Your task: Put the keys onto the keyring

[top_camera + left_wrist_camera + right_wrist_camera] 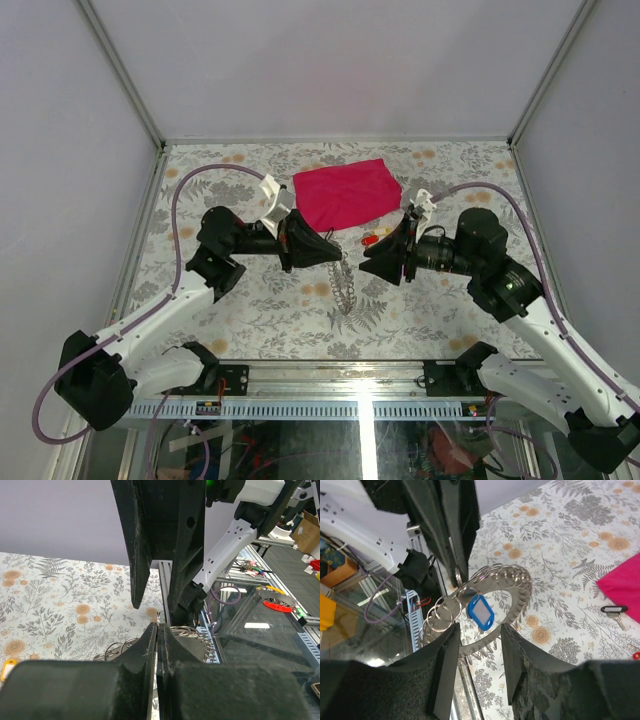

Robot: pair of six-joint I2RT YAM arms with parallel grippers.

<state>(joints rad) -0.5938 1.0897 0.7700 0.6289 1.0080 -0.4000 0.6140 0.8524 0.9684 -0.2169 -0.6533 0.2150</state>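
From above, the left gripper (pixel 338 255) and right gripper (pixel 362 265) face each other tip to tip, with the keyring (pixel 346 290) hanging between them. In the left wrist view, the left gripper (pixel 157 630) is pinched tight on the rim of the keyring (pixel 192 632), and the other arm's fingers stand parted just ahead. In the right wrist view, the right gripper (pixel 480 630) is partly open and grips nothing. The keyring (pixel 517 587), carrying a blue key tag (pixel 481 612), hangs just beyond its fingertips.

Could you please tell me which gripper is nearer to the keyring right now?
Left. The left gripper is shut on the rim of the keyring, holding it up. The right gripper sits with open jaws at the opposite rim; whether it touches is unclear.
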